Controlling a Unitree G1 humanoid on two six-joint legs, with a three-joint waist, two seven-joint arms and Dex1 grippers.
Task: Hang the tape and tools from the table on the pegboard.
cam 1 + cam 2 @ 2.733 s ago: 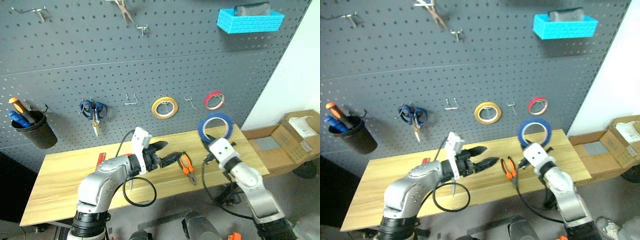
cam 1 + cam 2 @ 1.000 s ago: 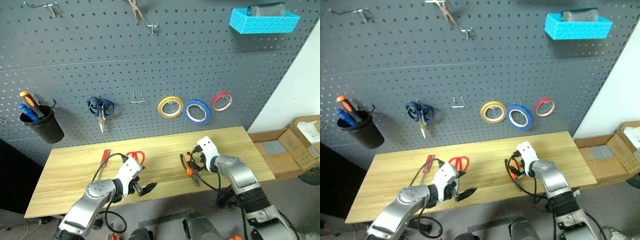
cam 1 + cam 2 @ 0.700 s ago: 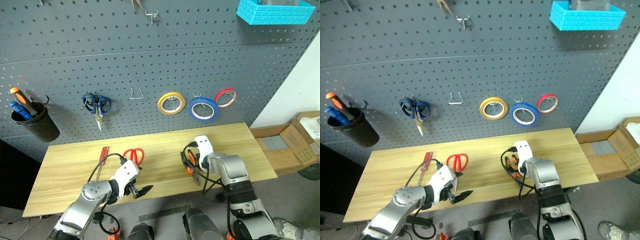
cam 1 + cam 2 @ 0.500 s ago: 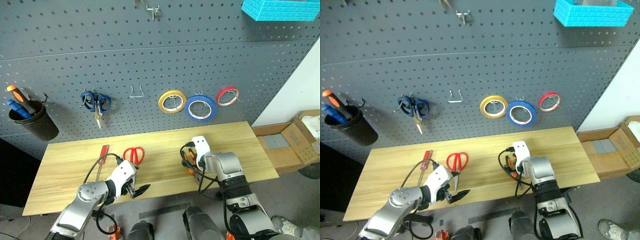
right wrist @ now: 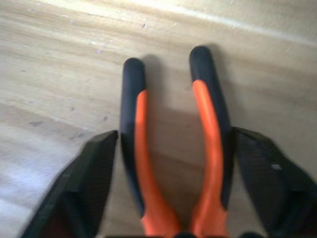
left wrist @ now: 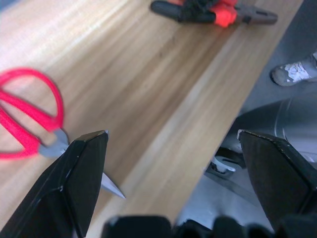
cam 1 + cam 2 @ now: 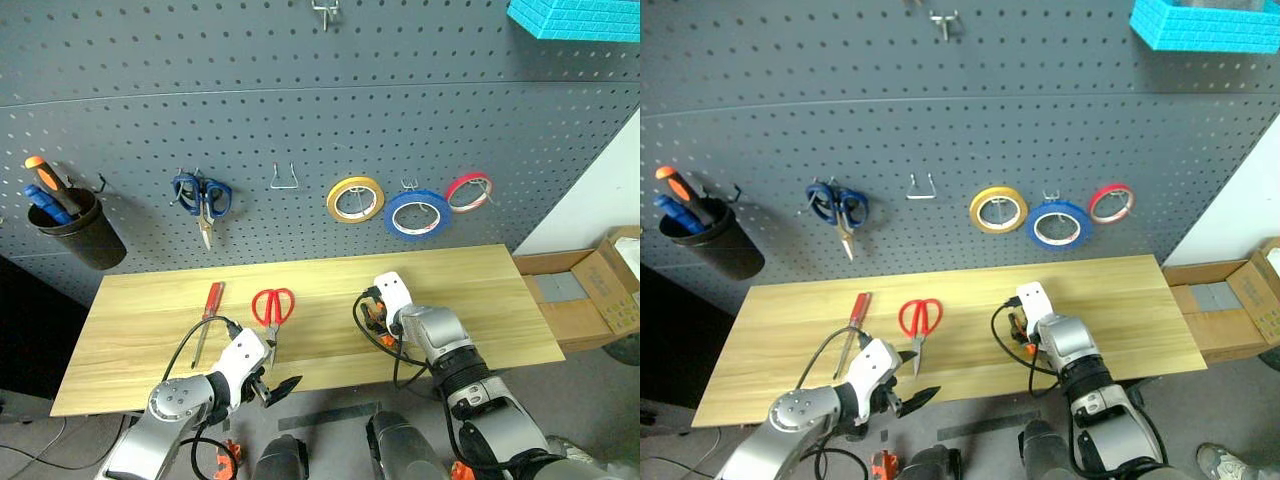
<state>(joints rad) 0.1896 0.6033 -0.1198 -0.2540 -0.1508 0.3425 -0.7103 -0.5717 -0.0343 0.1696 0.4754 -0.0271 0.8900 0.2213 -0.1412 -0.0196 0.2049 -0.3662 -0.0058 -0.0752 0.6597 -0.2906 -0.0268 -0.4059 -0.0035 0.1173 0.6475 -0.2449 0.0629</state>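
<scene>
The blue tape [image 7: 417, 214] hangs on a hook of the grey pegboard [image 7: 300, 100], between a yellow roll and a red roll. On the pale wood table [image 7: 480, 290] lie the red-handled scissors [image 7: 272, 308], the slim red screwdriver [image 7: 208, 305] and the orange-and-black pliers [image 5: 210, 148]. My right gripper [image 5: 173, 131] is down over the pliers, open, one finger just outside each handle. The pliers lie flat on the wood. My left gripper [image 6: 172, 133] hangs wide open and empty over the table's front edge, near the scissors' tip.
The pegboard also carries blue scissors [image 7: 203, 195], a yellow roll [image 7: 355, 199], a red roll [image 7: 469, 191], an empty hook [image 7: 285, 180], a black cup of screwdrivers [image 7: 75, 230] and a cyan bin [image 7: 580, 18]. Cardboard boxes [image 7: 600, 290] stand right of the table.
The blue tape went from my right gripper onto its hook. That gripper then came down over the pliers and its fingers narrowed. My left arm dropped back to the table's front edge.
</scene>
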